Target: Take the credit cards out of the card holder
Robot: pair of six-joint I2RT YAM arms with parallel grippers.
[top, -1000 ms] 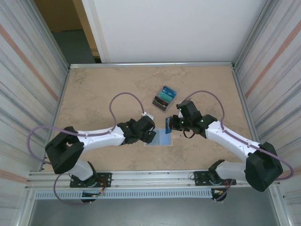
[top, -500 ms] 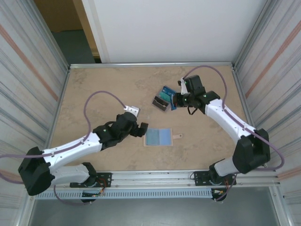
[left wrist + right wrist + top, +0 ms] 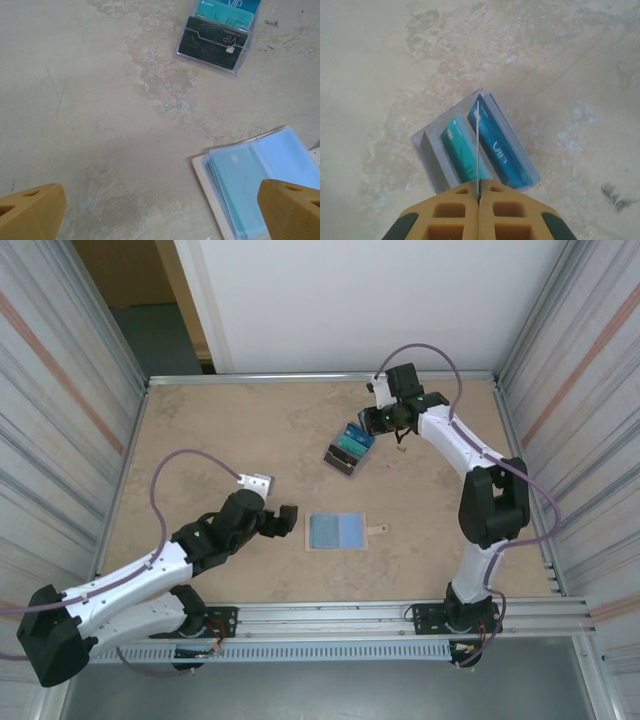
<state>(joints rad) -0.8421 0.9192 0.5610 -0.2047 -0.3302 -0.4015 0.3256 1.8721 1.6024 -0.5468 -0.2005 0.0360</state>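
The card holder (image 3: 337, 531) lies open and flat at the table's middle, pale blue inside up, its tan tab (image 3: 377, 530) pointing right. In the left wrist view the card holder (image 3: 260, 175) shows clear sleeves with a teal card under the top one. My left gripper (image 3: 285, 520) stands open just left of it, fingertips (image 3: 30, 210) wide apart over bare table. My right gripper (image 3: 479, 192) is shut on a credit card (image 3: 478, 140), seen edge-on, above a clear stand (image 3: 349, 448) that holds teal, blue and dark credit cards (image 3: 495, 142).
The table is tan stone-patterned, fenced by a metal rim (image 3: 320, 377) and corrugated side walls. The clear stand (image 3: 215, 30) sits beyond the card holder, toward the back right. Bare surface lies to the left and at the far right.
My right arm has swung from over the card holder to the back, carrying the card above the clear stand. My left arm has drawn back left, off the holder.
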